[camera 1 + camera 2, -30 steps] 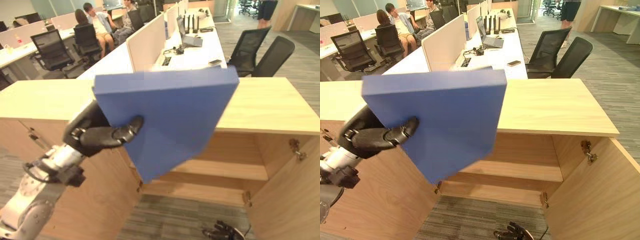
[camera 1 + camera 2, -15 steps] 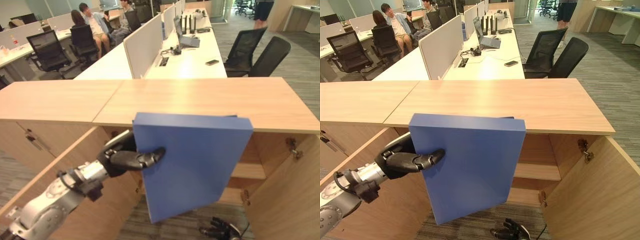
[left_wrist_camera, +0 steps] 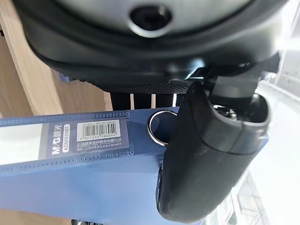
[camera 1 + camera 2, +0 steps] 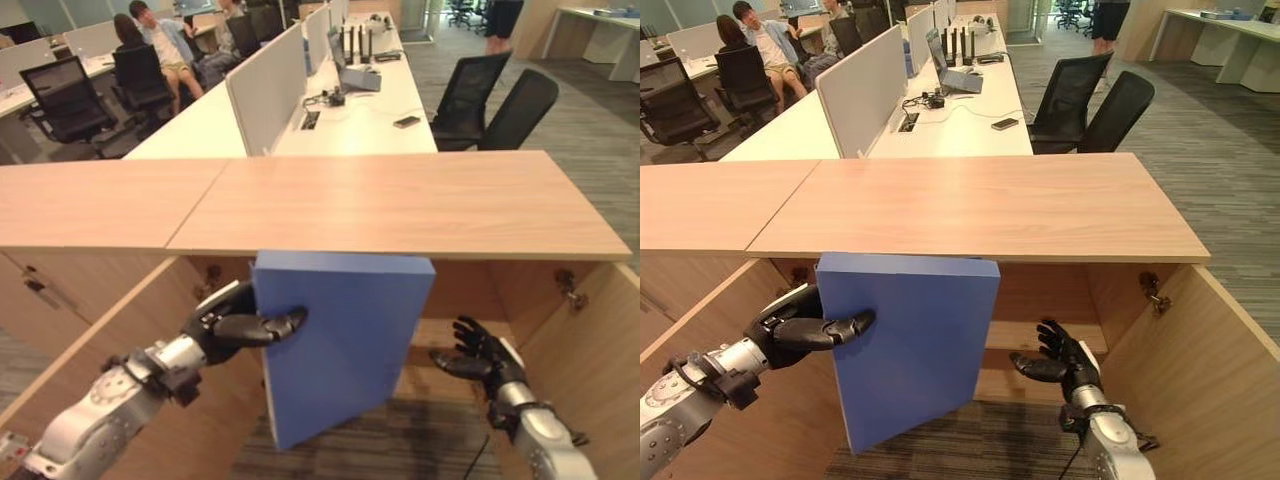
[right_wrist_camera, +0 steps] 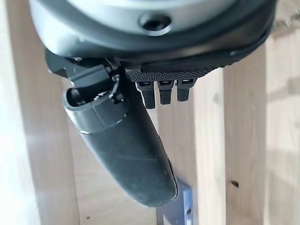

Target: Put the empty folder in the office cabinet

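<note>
Office desks, white partitions and black chairs [image 4: 505,100] fill the upper part of the frame, with seated people [image 4: 150,45] at the upper left and a laptop [image 4: 360,75] on the long white desk [image 4: 345,115].

At centre frame, just under the front edge of the wooden cabinet top [image 4: 400,205], hangs the blue folder [image 4: 345,345], upright and slightly tilted, its lower corner reaching toward the carpet [image 4: 940,455] at the bottom. It sits in front of the open cabinet [image 4: 1060,300], hiding much of the inner shelf [image 4: 1015,335] behind it; whether it is already inside the opening cannot be told.

The left hand [image 4: 230,325], coming from the lower left, grips the folder's left edge, thumb laid across the blue face and fingers wrapped behind. In the left wrist view the thumb [image 3: 206,164] crosses the spine beside its metal ring [image 3: 159,126] and label [image 3: 89,136].

The right hand [image 4: 1060,360] is at lower right of centre, near the folder but apart from it, fingers spread and relaxed, grasping nothing. An open cabinet door [image 4: 1200,370] stands at the right edge, another door [image 4: 110,330] at the lower left.
</note>
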You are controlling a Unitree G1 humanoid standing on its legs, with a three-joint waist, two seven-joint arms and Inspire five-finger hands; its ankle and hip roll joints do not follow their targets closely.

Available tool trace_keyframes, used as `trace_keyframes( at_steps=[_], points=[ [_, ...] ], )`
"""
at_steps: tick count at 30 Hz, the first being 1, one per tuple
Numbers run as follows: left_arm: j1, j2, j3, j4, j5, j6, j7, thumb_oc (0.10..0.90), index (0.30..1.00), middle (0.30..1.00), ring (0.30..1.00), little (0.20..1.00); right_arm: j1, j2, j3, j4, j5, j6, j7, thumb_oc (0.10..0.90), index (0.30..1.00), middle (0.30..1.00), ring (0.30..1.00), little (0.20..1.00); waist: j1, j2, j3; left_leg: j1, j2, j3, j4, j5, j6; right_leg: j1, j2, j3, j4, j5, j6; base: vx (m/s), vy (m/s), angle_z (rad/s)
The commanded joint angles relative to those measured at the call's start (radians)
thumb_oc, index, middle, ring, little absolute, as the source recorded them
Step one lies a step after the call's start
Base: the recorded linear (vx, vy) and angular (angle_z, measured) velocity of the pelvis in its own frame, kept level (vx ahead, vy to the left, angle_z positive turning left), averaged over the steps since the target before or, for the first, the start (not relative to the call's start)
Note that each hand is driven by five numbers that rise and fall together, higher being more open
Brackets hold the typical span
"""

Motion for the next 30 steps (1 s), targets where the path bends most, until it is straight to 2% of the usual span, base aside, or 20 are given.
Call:
trace_keyframes(
  at_steps=[1,9,12,13,21,30],
  points=[
    [-0.142,-0.013,0.146,0.009,0.01,-0.114,-0.018,0.4,0.3,0.3,0.3,0.3,-0.118,-0.067,-0.037,-0.131,-0.013,-0.089,0.036,0.8,0.9,0.9,0.9,0.9,-0.009,-0.025,0.017,0.049,-0.002,-0.012,-0.002,-0.101,-0.022,0.086,-0.031,-0.034,0.007,-0.077,0.066,0.0,0.0,0.0],
    [-0.152,-0.042,0.188,0.039,0.035,-0.12,-0.02,0.4,0.3,0.3,0.3,0.3,-0.125,-0.074,-0.03,-0.159,0.053,-0.074,0.091,0.8,0.9,0.9,0.9,0.9,-0.007,-0.029,0.017,0.046,-0.002,-0.013,-0.002,-0.101,-0.021,0.085,-0.029,-0.031,0.007,-0.079,0.064,0.0,0.0,0.0],
    [-0.165,-0.044,0.191,0.046,0.039,-0.118,-0.033,0.4,0.3,0.3,0.3,0.3,-0.129,-0.062,-0.002,-0.193,0.206,-0.057,0.174,0.8,0.9,0.9,0.9,0.9,-0.006,-0.032,0.016,0.046,-0.002,-0.015,-0.002,-0.101,-0.022,0.084,-0.029,-0.031,0.007,-0.08,0.064,0.0,0.0,0.0],
    [-0.182,-0.043,0.185,0.054,0.038,-0.121,-0.038,0.4,0.3,0.3,0.3,0.3,-0.135,-0.064,0.026,-0.204,0.268,-0.04,0.213,0.8,0.9,0.9,0.9,0.9,-0.005,-0.034,0.014,0.047,-0.002,-0.014,-0.002,-0.1,-0.023,0.085,-0.03,-0.031,0.007,-0.079,0.065,0.0,0.0,0.0],
    [-0.237,-0.005,0.141,0.053,0.008,-0.123,-0.078,0.4,0.3,0.3,0.3,0.3,-0.172,-0.146,0.148,-0.276,0.424,0.024,0.352,0.8,0.9,0.9,0.9,0.9,0.001,-0.041,0.013,0.044,0.0,-0.012,-0.002,-0.094,-0.028,0.08,-0.03,-0.034,0.007,-0.075,0.068,0.0,0.0,0.0],
    [-0.273,0.0,0.088,0.045,0.007,-0.122,-0.101,0.4,0.3,0.3,0.3,0.3,-0.229,-0.153,0.222,-0.333,0.51,0.03,0.392,0.8,0.9,0.9,0.9,0.9,0.002,-0.044,0.009,0.044,0.003,-0.009,-0.002,-0.093,-0.028,0.079,-0.03,-0.034,0.007,-0.073,0.07,0.0,0.0,0.0]
  ],
)
